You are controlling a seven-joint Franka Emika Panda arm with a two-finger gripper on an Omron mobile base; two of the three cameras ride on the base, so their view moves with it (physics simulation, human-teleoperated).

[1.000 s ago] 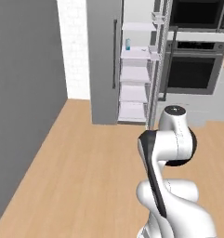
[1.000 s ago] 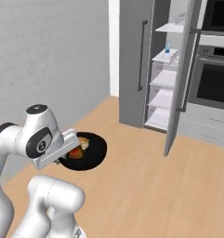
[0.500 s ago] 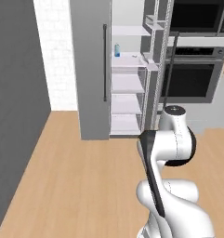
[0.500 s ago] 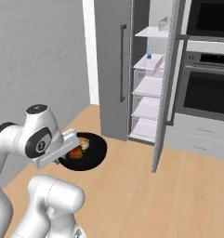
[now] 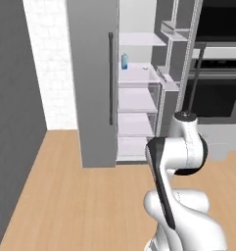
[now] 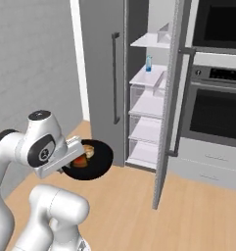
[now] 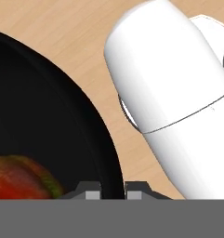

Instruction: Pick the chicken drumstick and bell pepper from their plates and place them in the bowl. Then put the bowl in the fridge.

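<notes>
My gripper (image 7: 112, 191) is shut on the rim of the glossy black bowl (image 6: 97, 161), holding it level above the wood floor. The same bowl (image 7: 48, 130) takes up the left of the hand view, its rim pinched between my fingertips (image 7: 92, 192). Inside it lie the red bell pepper (image 6: 80, 161) (image 7: 18, 179) and the golden-brown chicken drumstick (image 6: 89, 149). The grey fridge (image 6: 102, 73) (image 5: 92, 88) stands ahead with its white shelves (image 6: 148, 105) (image 5: 135, 98) exposed. The plates are out of view.
An open fridge door (image 6: 167, 112) juts out edge-on to the right of the shelves. Black wall ovens (image 6: 217, 112) (image 5: 215, 93) stand further right. A small blue bottle (image 6: 149, 63) (image 5: 124, 61) sits on an upper shelf. A grey wall (image 5: 11, 127) is at left.
The whole picture has shifted: the base has moved, so the fridge now looks nearer and more central. The bowl stays in my grip in the same place relative to the arm.
</notes>
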